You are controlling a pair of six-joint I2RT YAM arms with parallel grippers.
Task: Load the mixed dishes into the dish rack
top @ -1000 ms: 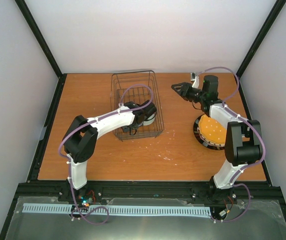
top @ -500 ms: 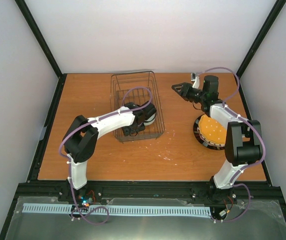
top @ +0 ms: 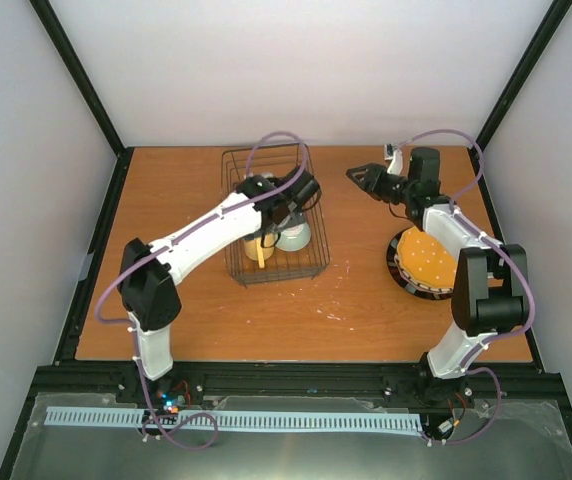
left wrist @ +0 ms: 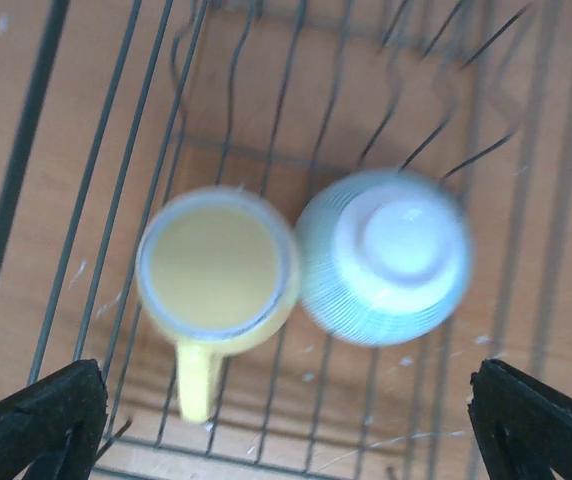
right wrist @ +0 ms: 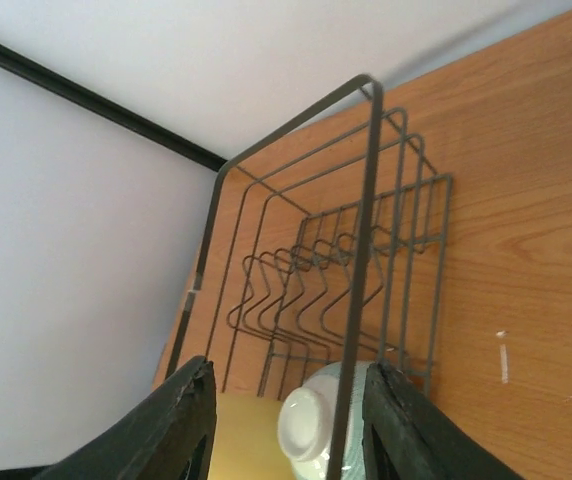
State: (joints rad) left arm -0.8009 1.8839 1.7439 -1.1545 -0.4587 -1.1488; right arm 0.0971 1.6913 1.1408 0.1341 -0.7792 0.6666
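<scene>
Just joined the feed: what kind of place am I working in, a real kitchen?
Likely a lab test cell, not a kitchen: white panels in a black frame enclose a wooden tabletop, with the left arm and right arm bolted to a rail at its near edge.

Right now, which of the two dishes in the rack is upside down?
Both: the pale blue-green bowl's foot ring faces up, and the yellow mug beside it stands mouth down.

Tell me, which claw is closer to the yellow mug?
Left. The left claw hangs open straight above the yellow mug inside the dish rack. The right claw is off to the rack's right, outside its wire wall.
</scene>
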